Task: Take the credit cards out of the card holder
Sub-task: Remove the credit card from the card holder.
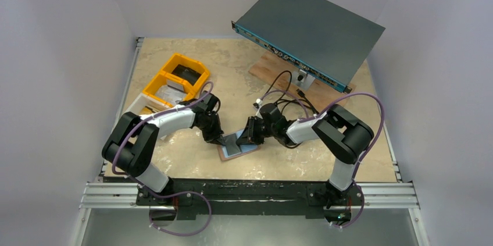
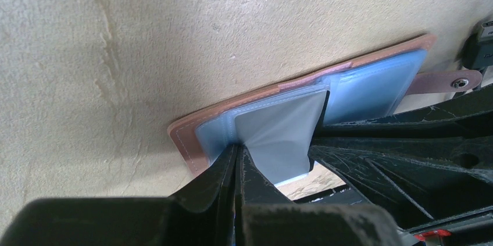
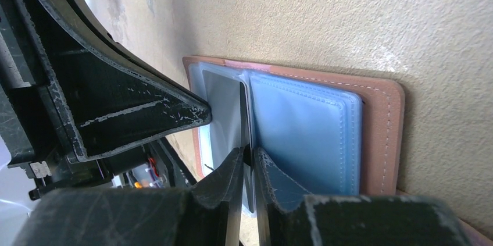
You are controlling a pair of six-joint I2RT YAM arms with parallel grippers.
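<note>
Sensibly, the tan-brown leather bifold card holder [image 1: 235, 149] lay open on the beige table [image 1: 146, 66]. The left gripper [image 2: 238, 153], at its nine o'clock, pinched a pale blue-grey card [image 2: 279, 135] for extraction, while the right gripper [image 3: 250, 160], at three o'clock, was slightly open at the holder.

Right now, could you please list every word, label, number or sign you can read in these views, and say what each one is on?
No text can be read in any view.
Rack unit front panel: markings too small to read.
Grey card lifted from the card holder: blank face, no print showing.
Yellow bins: no legible label.
</note>
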